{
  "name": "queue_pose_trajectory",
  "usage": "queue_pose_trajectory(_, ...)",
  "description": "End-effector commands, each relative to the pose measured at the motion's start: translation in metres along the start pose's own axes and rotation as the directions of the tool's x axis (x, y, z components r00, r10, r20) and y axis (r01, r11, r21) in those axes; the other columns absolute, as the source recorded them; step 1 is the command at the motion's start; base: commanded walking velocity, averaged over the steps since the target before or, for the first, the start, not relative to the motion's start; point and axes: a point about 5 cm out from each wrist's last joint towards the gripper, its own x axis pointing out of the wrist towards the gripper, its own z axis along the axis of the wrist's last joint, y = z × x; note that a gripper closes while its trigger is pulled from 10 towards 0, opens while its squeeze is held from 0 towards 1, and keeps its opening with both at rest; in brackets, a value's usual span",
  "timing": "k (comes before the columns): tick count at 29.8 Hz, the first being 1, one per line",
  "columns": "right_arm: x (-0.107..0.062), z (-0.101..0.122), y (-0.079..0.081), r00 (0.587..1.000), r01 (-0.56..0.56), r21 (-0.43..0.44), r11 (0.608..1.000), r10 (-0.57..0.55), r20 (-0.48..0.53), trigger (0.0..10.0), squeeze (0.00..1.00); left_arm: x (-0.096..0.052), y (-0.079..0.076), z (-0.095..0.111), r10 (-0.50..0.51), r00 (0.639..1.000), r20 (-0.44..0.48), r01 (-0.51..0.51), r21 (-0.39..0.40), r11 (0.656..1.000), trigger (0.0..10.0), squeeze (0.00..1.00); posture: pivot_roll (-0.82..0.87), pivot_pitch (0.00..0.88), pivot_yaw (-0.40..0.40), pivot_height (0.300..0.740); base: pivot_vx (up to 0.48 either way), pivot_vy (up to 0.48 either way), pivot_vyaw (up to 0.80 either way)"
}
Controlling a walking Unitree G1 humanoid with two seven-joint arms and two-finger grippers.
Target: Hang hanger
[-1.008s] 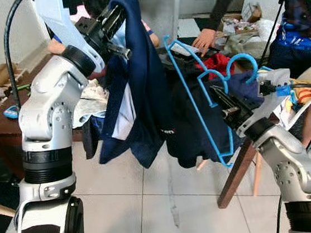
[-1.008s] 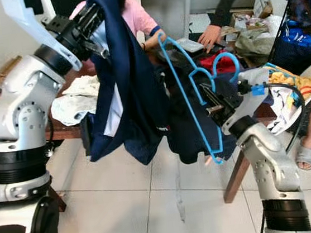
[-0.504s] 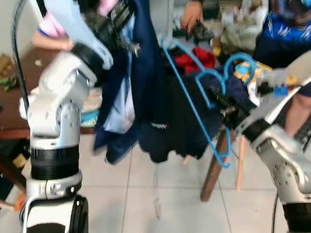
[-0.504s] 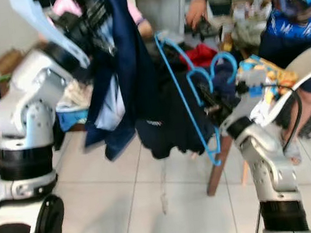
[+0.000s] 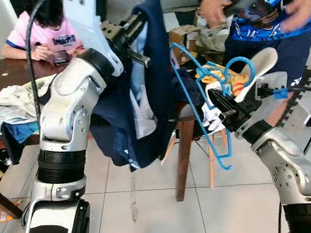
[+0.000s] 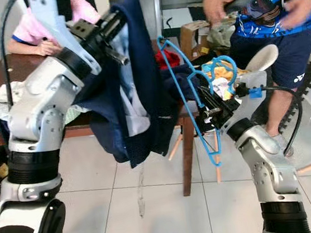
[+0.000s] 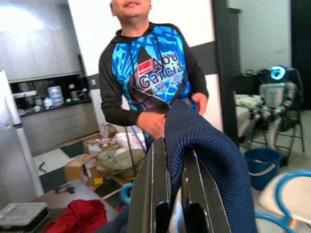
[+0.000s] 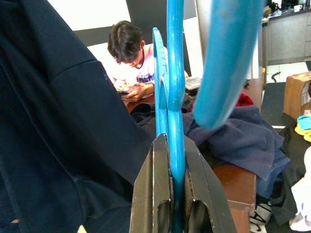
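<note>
A navy garment (image 5: 154,94) with a pale lining hangs from my raised left gripper (image 5: 134,26), which is shut on its upper edge. In the left wrist view the two black fingers (image 7: 153,184) pinch the navy knit fabric (image 7: 214,160). To the right of the garment, my right gripper (image 5: 222,104) is shut on a blue plastic hanger (image 5: 190,98). Its hook curls up above my wrist and its frame slants down toward the floor. The right wrist view shows the blue hanger bars (image 8: 175,73) clamped between the fingers, close beside the navy cloth (image 8: 58,121).
A wooden table (image 5: 1,144) with piled clothes stands at the left, its corner leg (image 5: 182,153) just behind the garment. A person in pink (image 5: 51,35) sits at its far side. Another person in a blue jersey (image 5: 261,9) stands at the back right. White tiled floor (image 5: 156,217) lies below.
The whole picture has shifted, so the camera has moved. Both grippers keep their hold on the garment and the hanger. The person in the blue jersey now stands upright at the back right.
</note>
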Motion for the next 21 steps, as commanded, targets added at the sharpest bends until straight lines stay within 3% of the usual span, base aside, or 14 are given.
queue_pose_trajectory(1,0.001,-0.001,0.007,1.0,-0.029,0.004,1.0,0.029,-0.001,10.0,0.0,0.0,-0.006,0.005,-0.027,1.0,0.015,0.027,0.02,0.999,10.0,0.0,0.06,0.041,-0.013,0.74,-0.322,-0.247,0.0)
queue_pose_trajectory(9,0.002,-0.003,0.008,0.999,-0.035,0.01,0.999,0.035,-0.002,10.0,0.0,0.005,-0.009,0.015,-0.024,0.998,0.051,0.021,0.067,0.998,10.0,0.0,0.07,0.046,-0.012,0.74,-0.321,-0.251,0.0)
queue_pose_trajectory(21,0.001,-0.004,0.008,0.999,-0.037,0.013,0.999,0.037,-0.005,10.0,0.0,0.011,-0.008,0.028,-0.015,0.996,0.088,0.01,0.062,0.998,10.0,0.0,0.06,0.051,-0.01,0.74,-0.322,-0.248,0.0)
